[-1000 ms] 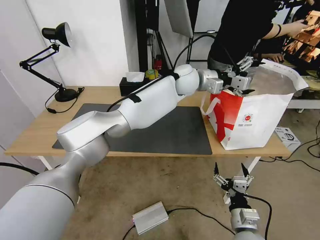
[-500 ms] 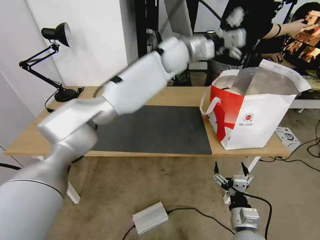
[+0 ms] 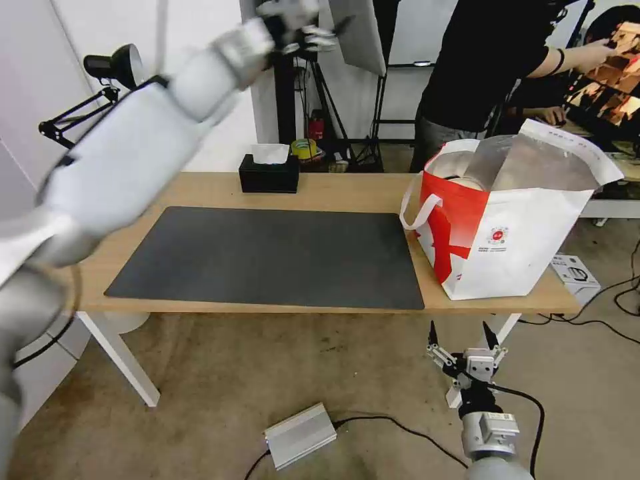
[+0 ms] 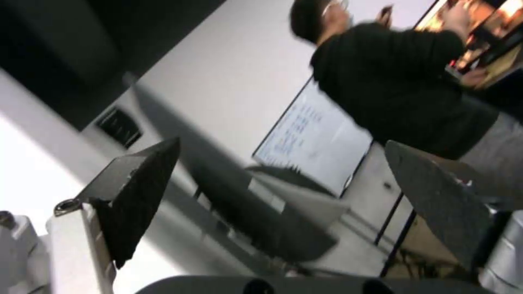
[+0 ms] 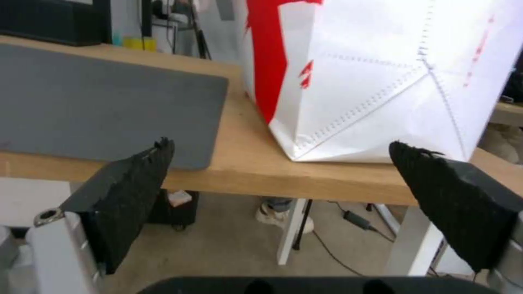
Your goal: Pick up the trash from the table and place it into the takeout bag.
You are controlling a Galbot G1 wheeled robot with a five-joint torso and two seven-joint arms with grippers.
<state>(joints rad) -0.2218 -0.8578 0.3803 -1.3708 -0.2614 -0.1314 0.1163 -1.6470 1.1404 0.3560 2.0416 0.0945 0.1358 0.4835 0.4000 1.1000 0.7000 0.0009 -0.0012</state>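
The takeout bag (image 3: 507, 230), white and red with foil lining, stands open at the right end of the table (image 3: 347, 192). A pale rounded rim of trash (image 3: 465, 181) shows just inside its mouth; the rest of the trash is hidden. My left gripper (image 3: 297, 20) is raised high above the table's back edge, far left of the bag. In the left wrist view the left gripper (image 4: 282, 143) is open and holds nothing. My right gripper (image 3: 462, 339) is open in front of the table's front edge, pointing forward. From the right wrist view, the right gripper (image 5: 280, 143) faces the bag (image 5: 370, 73).
A dark grey mat (image 3: 267, 257) covers the table's middle. A black tissue box (image 3: 269, 175) sits at the back edge and a black desk lamp (image 3: 113, 67) at the back left. A person stands behind the bag. A silver box (image 3: 300, 435) and cables lie on the floor.
My left arm has swung up and to the left, from the bag's mouth to high above the table's back. The right arm has not moved.
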